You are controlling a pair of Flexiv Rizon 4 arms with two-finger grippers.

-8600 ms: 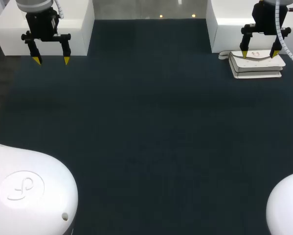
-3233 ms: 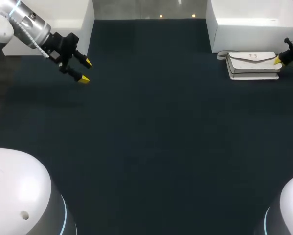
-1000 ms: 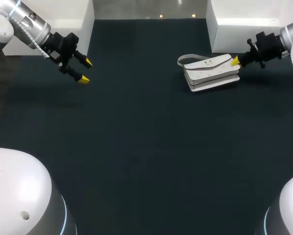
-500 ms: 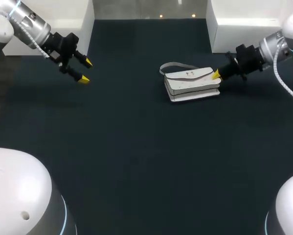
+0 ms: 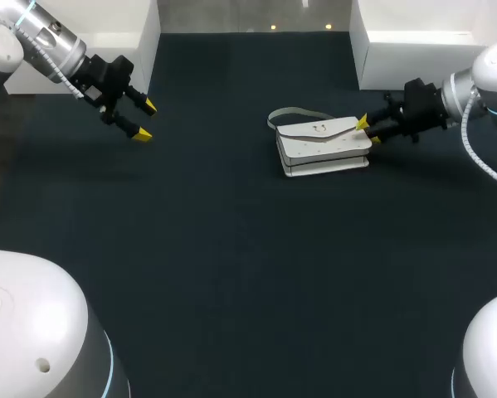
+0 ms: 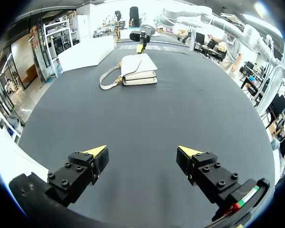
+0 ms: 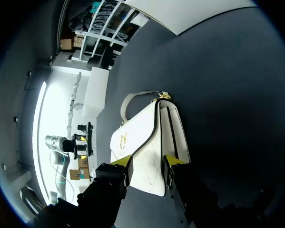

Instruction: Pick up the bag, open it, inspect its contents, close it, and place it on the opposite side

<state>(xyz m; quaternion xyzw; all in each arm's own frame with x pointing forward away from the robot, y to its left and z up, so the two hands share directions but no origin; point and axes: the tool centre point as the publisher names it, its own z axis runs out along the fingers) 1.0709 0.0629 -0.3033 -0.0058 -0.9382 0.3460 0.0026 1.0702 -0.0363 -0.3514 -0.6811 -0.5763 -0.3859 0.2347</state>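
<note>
- left gripper is being held released, well apart from the bag.
- bag is lying flat near centre; judged light, soft-sided and slippery, so the strap or flap edge is being favoured for grasping.
- right gripper is being kept at the bag's right end; clench cannot be told.

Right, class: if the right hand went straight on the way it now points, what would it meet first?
The white bag: its near end lies directly ahead of the right hand, with nothing between.
</note>
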